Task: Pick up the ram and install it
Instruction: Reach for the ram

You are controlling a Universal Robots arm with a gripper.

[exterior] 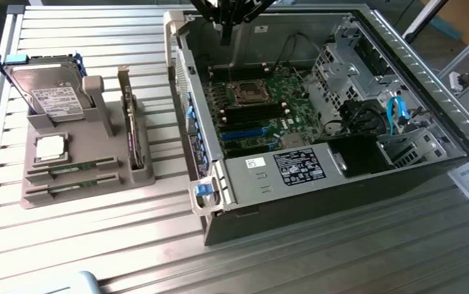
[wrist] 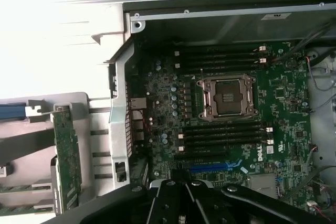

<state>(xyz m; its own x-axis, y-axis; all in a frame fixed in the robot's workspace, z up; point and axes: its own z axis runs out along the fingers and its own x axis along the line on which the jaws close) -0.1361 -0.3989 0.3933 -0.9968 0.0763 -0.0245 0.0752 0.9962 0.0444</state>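
Two ram sticks lie in slots at the front of a grey holder (exterior: 30,199) on the exterior view's left: one ram stick (exterior: 73,166) and a second (exterior: 78,183) just in front of it. Each is thin and green. My gripper (exterior: 225,38) hangs over the far edge of the open computer case (exterior: 316,208), far from the ram, shut with nothing between its fingers. In the wrist view the gripper (wrist: 182,195) sits above the motherboard (wrist: 283,93), whose long black memory slots (wrist: 220,132) lie on both sides of the processor socket (wrist: 228,95).
The holder also carries a hard drive (exterior: 51,92), a square silver processor chip (exterior: 51,148) and an upright card with a bracket (exterior: 128,119). Inside the case are a drive cage (exterior: 345,67), blue cables (exterior: 393,113) and a power supply (exterior: 296,168). A slatted metal table (exterior: 95,245) lies underneath.
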